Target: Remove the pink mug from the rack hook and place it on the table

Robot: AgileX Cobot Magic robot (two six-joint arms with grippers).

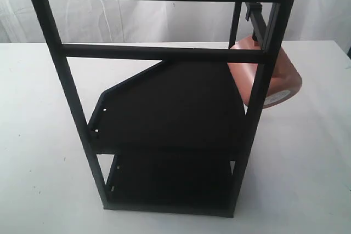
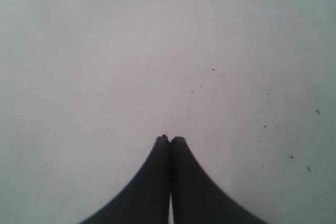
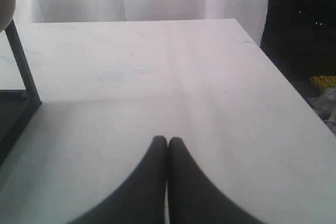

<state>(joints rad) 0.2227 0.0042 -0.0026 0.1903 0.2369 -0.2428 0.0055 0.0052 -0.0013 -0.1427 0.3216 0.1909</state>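
The pink mug (image 1: 285,78) hangs tilted on the right side of the tall black rack (image 1: 55,58), its base with a whitish label facing the exterior camera. It hangs from the rack hook (image 1: 253,10) on the upper right bar. Neither arm shows in the exterior view. My left gripper (image 2: 169,139) is shut and empty over bare white table (image 2: 157,51). My right gripper (image 3: 167,140) is also shut and empty above the table (image 3: 157,66), with a rack leg (image 3: 21,66) off to one side.
The rack holds two dark shelves (image 1: 170,108) in the middle of the white table (image 1: 33,135). A white curtain (image 1: 137,20) hangs behind. The right wrist view shows the table's edge (image 3: 283,82) and a dark floor beyond it.
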